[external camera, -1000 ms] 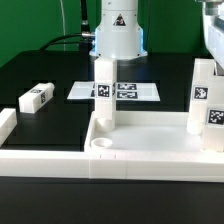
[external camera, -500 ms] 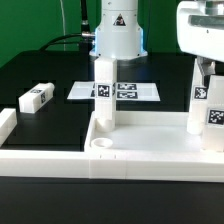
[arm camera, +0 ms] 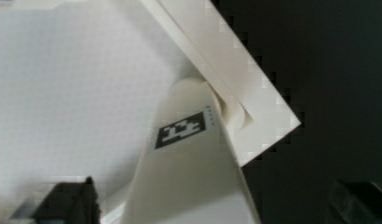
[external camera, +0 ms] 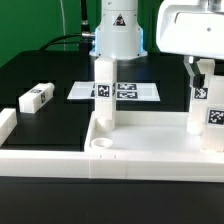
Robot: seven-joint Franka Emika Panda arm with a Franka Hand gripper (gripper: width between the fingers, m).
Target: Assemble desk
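Note:
The white desk top (external camera: 150,150), a tray with a raised rim, lies at the front, with a round socket (external camera: 103,144) at its near corner. One tagged leg (external camera: 104,95) stands upright in it on the exterior view's left. Two more legs (external camera: 200,105) stand close together on the right. A fourth leg (external camera: 36,97) lies loose on the black table. My gripper (external camera: 199,68) hangs at the top of the right legs, open, one finger on each side. In the wrist view the tagged leg (arm camera: 191,150) runs between my dark fingers (arm camera: 67,200) with gaps on both sides.
The marker board (external camera: 130,91) lies flat behind the tray, in front of the robot base (external camera: 118,35). White border rails run along the front (external camera: 45,163) and the exterior view's left edge (external camera: 6,122).
My hand has turned in place over the right legs. The desk parts have not moved.

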